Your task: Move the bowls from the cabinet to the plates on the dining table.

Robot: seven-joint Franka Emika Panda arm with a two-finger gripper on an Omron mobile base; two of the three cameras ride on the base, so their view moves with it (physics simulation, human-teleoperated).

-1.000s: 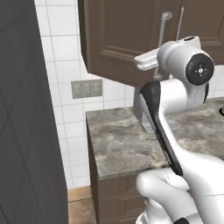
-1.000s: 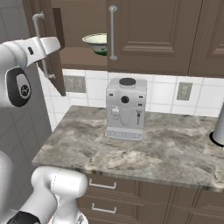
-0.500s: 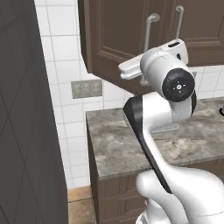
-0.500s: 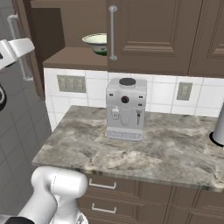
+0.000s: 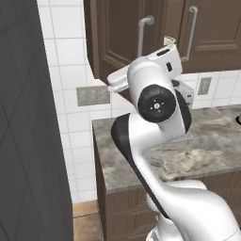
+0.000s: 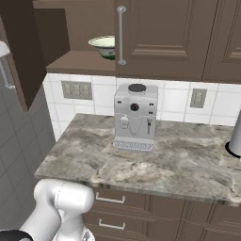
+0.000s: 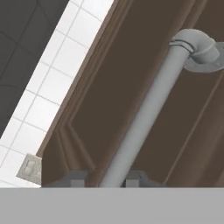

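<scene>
Since a second ago the arm has swung toward the left of the left base view, and in the right base view it has slid off the left edge, leaving a white sliver there.

Nearest, in the hand view, the end effector (image 7: 105, 180) sits at the bottom centre, its two dark fingertips (image 7: 78, 180) in full view above the grey hand body. The silver bar handle (image 7: 148, 111) runs diagonally from between them up to its mount at the upper right. The jaws stand on either side of the bar, narrowly apart; whether they press on it or are just clear cannot be told. Behind the handle, the panelled cabinet door (image 7: 109, 87) covers most of the picture, with white tiles and a wall outlet (image 7: 29, 168) at the lower left.

In the left base view the arm's white bulk hides the hand and much of the grey-brown mottled worktop (image 5: 207, 146). The handle (image 5: 142, 35) shows above the arm in the upper centre.

Farther back, in the right base view, the coffee machine (image 6: 135, 116) stands at the centre of the worktop (image 6: 141, 160). Above it the cabinet (image 6: 164, 37) is open on the left. On its shelf at the upper centre sits the cream-white bowl (image 6: 104, 46), its right part hidden behind the closed door's edge. A silver-grey object at the right edge is cut off.
</scene>
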